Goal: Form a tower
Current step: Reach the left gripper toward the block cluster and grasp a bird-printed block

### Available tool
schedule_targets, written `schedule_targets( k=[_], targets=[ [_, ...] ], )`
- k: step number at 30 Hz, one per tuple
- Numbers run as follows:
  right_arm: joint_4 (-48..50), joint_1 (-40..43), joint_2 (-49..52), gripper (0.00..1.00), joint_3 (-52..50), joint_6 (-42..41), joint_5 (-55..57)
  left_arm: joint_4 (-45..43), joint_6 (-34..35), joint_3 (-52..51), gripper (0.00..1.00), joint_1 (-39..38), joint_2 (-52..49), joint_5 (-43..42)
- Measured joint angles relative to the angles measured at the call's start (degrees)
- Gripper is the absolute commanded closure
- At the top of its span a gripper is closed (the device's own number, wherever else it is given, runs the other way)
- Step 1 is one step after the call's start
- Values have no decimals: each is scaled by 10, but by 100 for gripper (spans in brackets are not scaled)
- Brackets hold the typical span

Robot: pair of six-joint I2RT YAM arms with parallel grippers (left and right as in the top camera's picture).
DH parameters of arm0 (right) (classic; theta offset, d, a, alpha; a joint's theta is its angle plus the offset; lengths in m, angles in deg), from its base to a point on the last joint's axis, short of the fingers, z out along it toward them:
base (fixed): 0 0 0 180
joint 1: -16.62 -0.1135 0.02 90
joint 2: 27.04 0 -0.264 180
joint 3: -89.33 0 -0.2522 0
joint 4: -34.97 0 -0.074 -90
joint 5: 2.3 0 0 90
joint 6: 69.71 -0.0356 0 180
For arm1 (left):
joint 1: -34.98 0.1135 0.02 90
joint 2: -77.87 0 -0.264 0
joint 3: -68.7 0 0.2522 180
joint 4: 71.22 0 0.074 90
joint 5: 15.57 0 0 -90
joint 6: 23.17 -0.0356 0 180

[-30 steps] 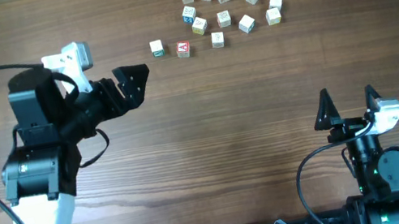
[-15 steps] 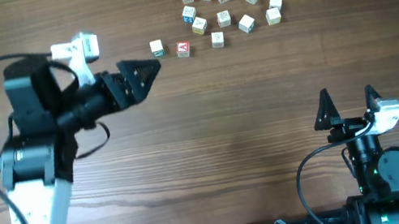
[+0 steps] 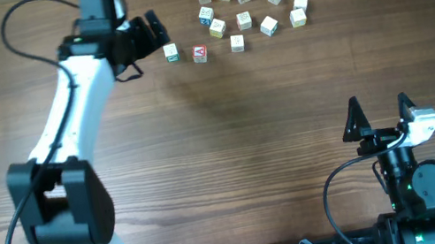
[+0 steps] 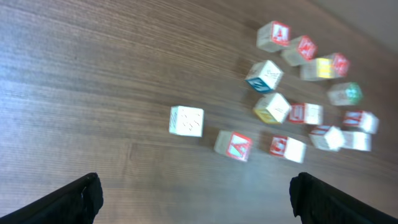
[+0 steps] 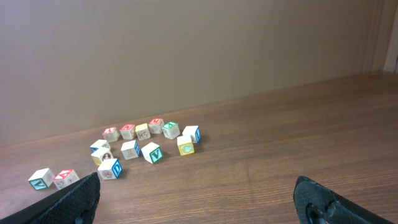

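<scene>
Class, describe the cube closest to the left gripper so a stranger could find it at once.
Start at the scatter of letter cubes near the far edge of the wooden table. Go to the end beside the left gripper: the outermost cube is it. It has green print, while its nearest neighbour is red-marked.

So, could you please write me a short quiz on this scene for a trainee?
1. True or false: some of the letter cubes are stacked on each other.
2. Which gripper is nearest the cubes? A. left B. right C. both equally
3. What colour is the print on top of the loose cube closest to that gripper?
Key:
1. False: every cube lies singly on the table.
2. A: the left gripper is beside them, and the right gripper is far off.
3. Dark grey.
</scene>
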Motion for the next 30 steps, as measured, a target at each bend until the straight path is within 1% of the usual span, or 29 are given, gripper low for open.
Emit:
schedule_targets(
  k=[4,9,11,13,16,21,24,27,30],
  targets=[
    [0,0,0,0,0,0,0,-43,0,1,1,-51,-23,102],
    [0,0,0,0,0,0,0,-83,34,1,3,-54,-70,138],
    [0,0,0,0,0,0,0,-99,45,1,7,-54,-91,142],
    [0,0,0,0,0,0,0,-108,52,2,16,-54,-111,143],
    [0,0,0,0,0,0,0,-110,60,2,16,-54,-141,144],
    [0,0,0,0,0,0,0,-123,59,2,10,-54,-168,127],
    [0,0,0,0,0,0,0,-138,44,2,13,-55,-169,117],
    [0,0,0,0,0,0,0,-139,2,2,16,-55,-170,116],
    [0,0,0,0,0,0,0,-135,-33,2,29,-55,-180,116]
  ],
)
